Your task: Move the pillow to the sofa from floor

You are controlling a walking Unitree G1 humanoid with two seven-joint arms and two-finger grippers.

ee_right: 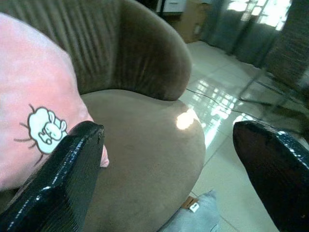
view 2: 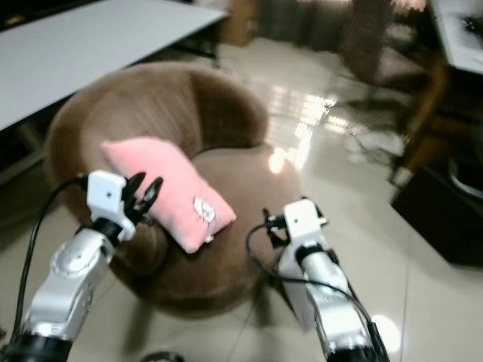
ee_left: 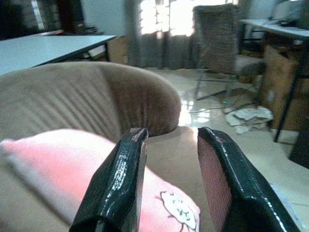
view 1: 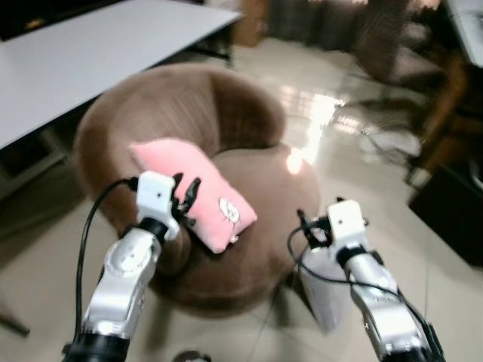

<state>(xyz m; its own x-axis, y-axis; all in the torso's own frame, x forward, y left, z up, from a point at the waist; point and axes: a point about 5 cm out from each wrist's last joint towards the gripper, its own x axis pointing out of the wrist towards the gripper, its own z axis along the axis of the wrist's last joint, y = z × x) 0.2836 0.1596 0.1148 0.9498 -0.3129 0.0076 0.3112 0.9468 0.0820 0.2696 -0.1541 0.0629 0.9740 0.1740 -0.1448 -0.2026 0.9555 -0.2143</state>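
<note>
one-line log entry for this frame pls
pink pillow with sheep print: lying on round brown upholstered sofa chair | left gripper: open, by pillow | right gripper: open, apart | grey pillow: on floor

Blurred background and cut-off edges

The chair [view 1: 392, 45] and clutter at the upper right of the head views are too smeared to identify; the grey cushion [view 1: 321, 290] on the floor sits half behind the right arm; the white worktop [view 1: 83, 53] runs off the upper left.

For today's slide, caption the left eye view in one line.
Pink pillow propped on the brown round sofa, left gripper open beside it.
</note>
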